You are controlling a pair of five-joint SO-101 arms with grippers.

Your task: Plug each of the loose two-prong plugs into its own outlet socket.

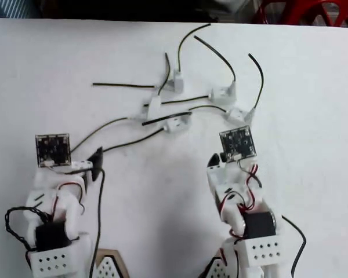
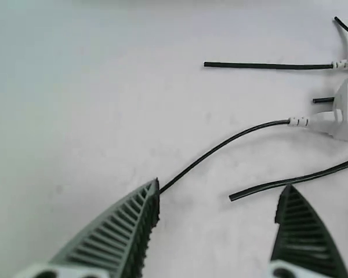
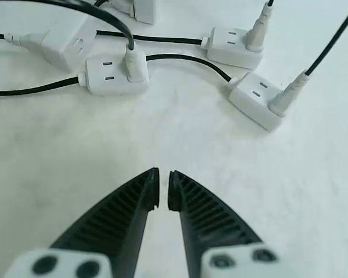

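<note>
All five plugs (image 3: 133, 65) look seated; no loose plug left; left gripper (image 2: 221, 185) apart, empty; right gripper (image 3: 163, 174) together, empty; next: nothing left to plug in.

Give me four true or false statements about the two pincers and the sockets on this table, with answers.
1. The left pincer is open. True.
2. The right pincer holds a plug. False: it is shut and empty.
3. The sockets are white, with black cords. True.
4. The sockets lie between the arms' bases. False: they lie farther out on the table, beyond both pincers.
</note>
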